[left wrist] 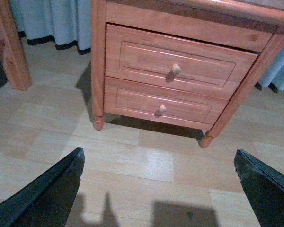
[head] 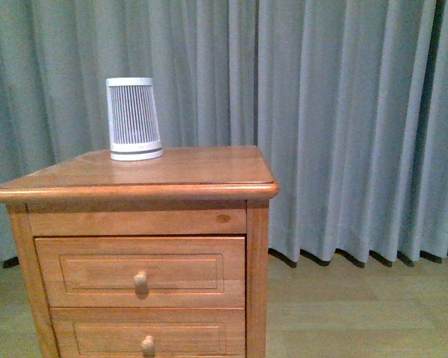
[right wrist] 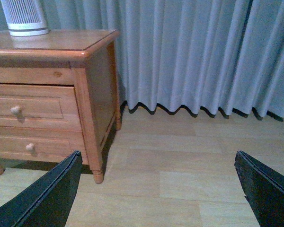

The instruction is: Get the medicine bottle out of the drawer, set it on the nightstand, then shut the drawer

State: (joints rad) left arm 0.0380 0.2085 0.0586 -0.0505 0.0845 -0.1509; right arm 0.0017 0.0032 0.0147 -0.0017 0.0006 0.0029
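My left fingers are spread wide above the bare floor, holding and touching nothing, in front of the nightstand. A white-and-grey ribbed cylinder stands at the back edge of its top, left of centre. The drawer looks pushed in, so the medicine bottle is hidden from me. My right fingers are just as wide apart and empty, off the nightstand's right side.

Even, fairly dim indoor light with a bluish cast fills all three slightly soft, grainy pictures, leaving a pale sheen on the nightstand top, a dark shadow on the floor beneath it, and the curtain folds gently shaded.
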